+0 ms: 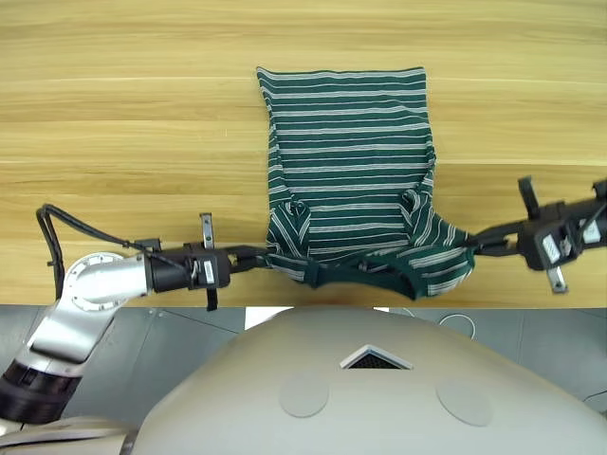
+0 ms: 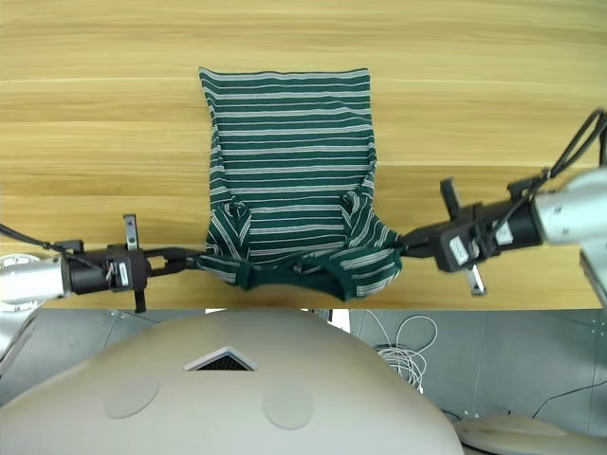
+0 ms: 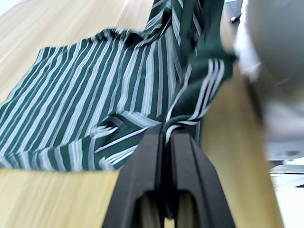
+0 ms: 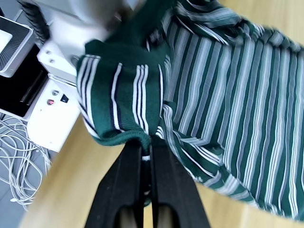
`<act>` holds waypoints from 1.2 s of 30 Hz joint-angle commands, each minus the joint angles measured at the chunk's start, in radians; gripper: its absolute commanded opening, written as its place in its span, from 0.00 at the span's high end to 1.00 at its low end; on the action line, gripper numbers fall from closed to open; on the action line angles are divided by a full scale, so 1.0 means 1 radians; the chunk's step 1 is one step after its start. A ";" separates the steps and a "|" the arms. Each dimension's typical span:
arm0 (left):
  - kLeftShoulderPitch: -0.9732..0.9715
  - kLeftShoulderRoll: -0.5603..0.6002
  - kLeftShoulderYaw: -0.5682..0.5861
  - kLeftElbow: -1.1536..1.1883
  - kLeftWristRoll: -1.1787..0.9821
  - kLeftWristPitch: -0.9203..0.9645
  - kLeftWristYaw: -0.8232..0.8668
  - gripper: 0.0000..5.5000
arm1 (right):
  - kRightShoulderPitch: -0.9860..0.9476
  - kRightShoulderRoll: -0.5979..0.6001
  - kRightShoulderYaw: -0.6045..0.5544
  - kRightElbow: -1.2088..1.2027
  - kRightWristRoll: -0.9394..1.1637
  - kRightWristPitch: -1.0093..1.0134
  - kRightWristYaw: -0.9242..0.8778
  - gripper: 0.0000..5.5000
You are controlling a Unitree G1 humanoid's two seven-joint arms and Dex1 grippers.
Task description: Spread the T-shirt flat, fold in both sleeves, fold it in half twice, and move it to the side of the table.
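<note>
Left eye view showed the T-shirt (image 1: pixel 346 142) lying lengthwise on the table (image 1: pixel 114 114). Its hem (image 1: pixel 341 72) sat flat at the far side, and its shoulder end was bunched at the near edge. My left pincer (image 1: pixel 261 256) was clamped on the shirt's left shoulder corner and my right pincer (image 1: pixel 474 245) on the right one. In the wrist views each pair of fingers was pressed together with a fold of striped cloth nipped at the very tips. The collar (image 1: pixel 365 275) sagged between the two grips, and the cloth puckered beside each shoulder.

I judged the step to be either drawing the shoulder end taut to flatten it or lifting it for the first half fold; I could not tell which. For either one, the two arms needed to travel together at matching height. Gentle outward tension would draw the sagging collar line straight. Pulling further toward the near edge risked dragging cloth off the table. With so little fabric in each grip, a sharp tug could have slipped it free. Releasing only once the cloth lay down on the shirt or the wood looked wisest.
</note>
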 commanded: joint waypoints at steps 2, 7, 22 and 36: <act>-0.544 -0.171 -0.025 0.414 -0.132 0.172 -0.129 0.99 | -0.774 0.309 0.326 0.653 -0.141 0.203 0.139 1.00; -0.863 -0.348 -0.068 0.784 -0.061 0.176 -0.168 0.99 | -1.047 0.529 0.402 1.124 -0.310 0.169 0.126 1.00; -1.176 -0.503 0.034 1.485 0.049 -0.051 -0.216 0.99 | -1.240 0.683 0.291 1.576 -0.494 0.105 -0.061 1.00; -1.236 -0.569 0.088 1.596 0.118 -0.066 -0.166 0.99 | -1.230 0.719 0.197 1.597 -0.546 0.113 -0.172 1.00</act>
